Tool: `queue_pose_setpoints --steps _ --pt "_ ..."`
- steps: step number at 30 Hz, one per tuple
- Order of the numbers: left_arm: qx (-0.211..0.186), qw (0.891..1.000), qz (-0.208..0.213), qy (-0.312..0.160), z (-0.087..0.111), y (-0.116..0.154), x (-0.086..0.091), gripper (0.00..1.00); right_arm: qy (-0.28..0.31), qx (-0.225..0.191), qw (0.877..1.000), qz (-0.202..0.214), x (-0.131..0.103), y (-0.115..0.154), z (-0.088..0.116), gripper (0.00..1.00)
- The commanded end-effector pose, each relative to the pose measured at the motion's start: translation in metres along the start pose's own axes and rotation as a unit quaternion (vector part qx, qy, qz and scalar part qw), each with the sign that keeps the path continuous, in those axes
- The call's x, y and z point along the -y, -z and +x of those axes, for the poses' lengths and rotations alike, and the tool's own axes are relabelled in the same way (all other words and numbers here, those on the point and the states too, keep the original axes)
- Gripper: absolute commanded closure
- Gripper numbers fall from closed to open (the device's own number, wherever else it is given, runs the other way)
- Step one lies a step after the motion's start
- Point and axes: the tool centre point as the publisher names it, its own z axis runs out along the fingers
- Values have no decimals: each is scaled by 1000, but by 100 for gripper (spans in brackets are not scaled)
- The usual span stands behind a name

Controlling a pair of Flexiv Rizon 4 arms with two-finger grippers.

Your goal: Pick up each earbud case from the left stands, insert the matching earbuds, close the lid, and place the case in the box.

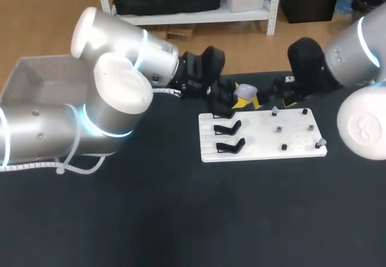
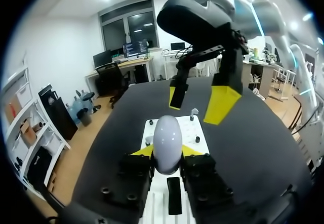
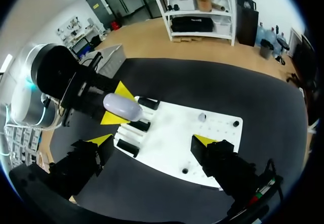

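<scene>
My left gripper [image 1: 240, 100] is shut on a lavender earbud case [image 1: 245, 90], held just above the far left corner of the white board [image 1: 262, 152]. In the left wrist view the closed case [image 2: 167, 142] stands upright between my yellow tips. My right gripper [image 1: 282, 93] hangs open just right of it, over the board's far edge. Its yellow fingers [image 2: 221, 105] face the case from ahead. From the right wrist, my open right gripper [image 3: 152, 140] looks down on the board [image 3: 172, 148], with the case [image 3: 123, 107] held beyond. Small grey earbuds [image 1: 274, 111] [image 1: 320, 141] sit on pegs.
Three black stands [image 1: 229, 128] line the board's left side and hold nothing. Several black pegs [image 1: 283, 147] dot its right side. A pale mesh box [image 1: 36, 77] sits at the table's far left, partly behind my left arm.
</scene>
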Motion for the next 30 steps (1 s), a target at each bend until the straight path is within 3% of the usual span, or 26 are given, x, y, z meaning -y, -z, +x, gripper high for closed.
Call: queue_pose_setpoints --steps 1,22,30 --pt "7 1000 4 -1 1 2 4 100 -4 -3 1000 4 1 -3 -4 0" --pt "19 999 30 -5 -1 -1 22 100 -22 17 999 21 14 5 -17 0" --pt "83 996 18 24 -5 12 18 100 -14 9 996 91 36 32 0 0"
